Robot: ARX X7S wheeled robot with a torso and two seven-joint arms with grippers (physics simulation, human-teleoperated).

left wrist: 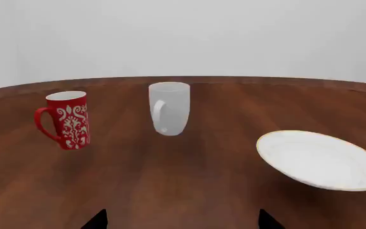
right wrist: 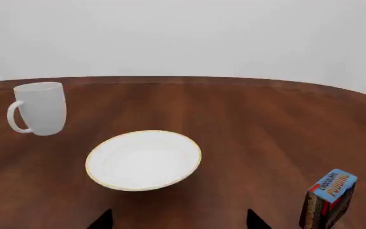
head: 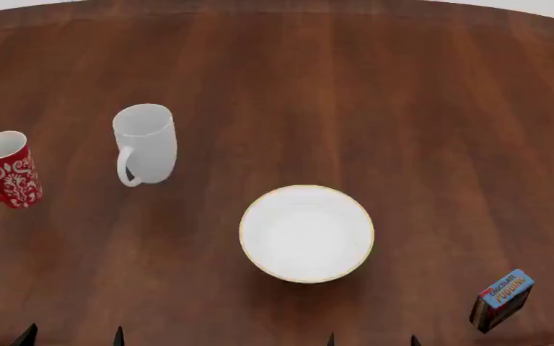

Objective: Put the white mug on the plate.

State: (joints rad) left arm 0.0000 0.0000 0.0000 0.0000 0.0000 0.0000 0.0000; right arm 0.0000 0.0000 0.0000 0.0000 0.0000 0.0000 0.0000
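Tall glossy all-white mug (head: pixel 145 143): stood upright towards the surface's left edge, untouched, handle turned nearward for grasping.
Round gold-rimmed white plate (head: pixel 306 233): bare, centred near the front edge.
End effectors: only fingertips seen; both set wide, nothing held.

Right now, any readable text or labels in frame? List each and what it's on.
"CHOCOLATE PUDDING": on the blue top band of the small box, near the table edge, clearest in the right wrist view.
Smaller print on the box's front and side: too small to read.
red mug: white ornamental pattern only, no lettering.
white mug and plate: no text.
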